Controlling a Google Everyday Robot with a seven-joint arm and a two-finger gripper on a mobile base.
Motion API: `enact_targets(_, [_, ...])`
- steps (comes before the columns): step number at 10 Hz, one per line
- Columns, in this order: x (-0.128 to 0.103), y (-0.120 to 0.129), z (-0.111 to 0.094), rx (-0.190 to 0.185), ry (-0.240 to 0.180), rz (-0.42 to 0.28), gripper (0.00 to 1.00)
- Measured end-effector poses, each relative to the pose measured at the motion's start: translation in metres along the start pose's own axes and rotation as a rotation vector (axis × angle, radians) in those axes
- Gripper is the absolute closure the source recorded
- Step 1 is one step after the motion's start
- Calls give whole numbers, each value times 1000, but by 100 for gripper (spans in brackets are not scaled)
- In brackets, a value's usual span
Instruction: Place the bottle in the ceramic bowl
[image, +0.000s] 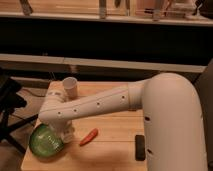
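At the far left, off the table's edge, stands a dark black frame (9, 102), partly cut by the border. On the pale wooden table (112, 150), the ceramic bowl (45, 142) sits at the front left corner, bright green and glossy with paler streaks inside. The robot's wrist hangs over the bowl's upper right rim, and the pincer (65, 134) points down just beside that rim, low over the table. Whether it is apart, together or clamped on something cannot be told, and the bottle cannot be made out here. Behind the wrist, toward the back edge of the table, a small white cup (70, 87) stands upright, well apart from the bowl. To the right of the pincer a red chilli pepper (89, 136) lies slantwise on the wood. Further right, near the front edge, rests a flat black oblong object (140, 147). The white arm (100, 105) stretches from the wrist to a bulky rounded shoulder at the right.
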Motion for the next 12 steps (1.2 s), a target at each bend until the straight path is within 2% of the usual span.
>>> enact_targets(1, [0,-1,0,-1,2,-8,66])
enact_targets(4, [-1,-3,0,-6,4,-29,72])
enact_targets(9, [-2,-5,0,-12,6,-55,36])
enact_targets(10, [-2,-6,0,-14,7,-62,33])
enact_targets(12, [-2,-7,0,-16,8,-73,33])
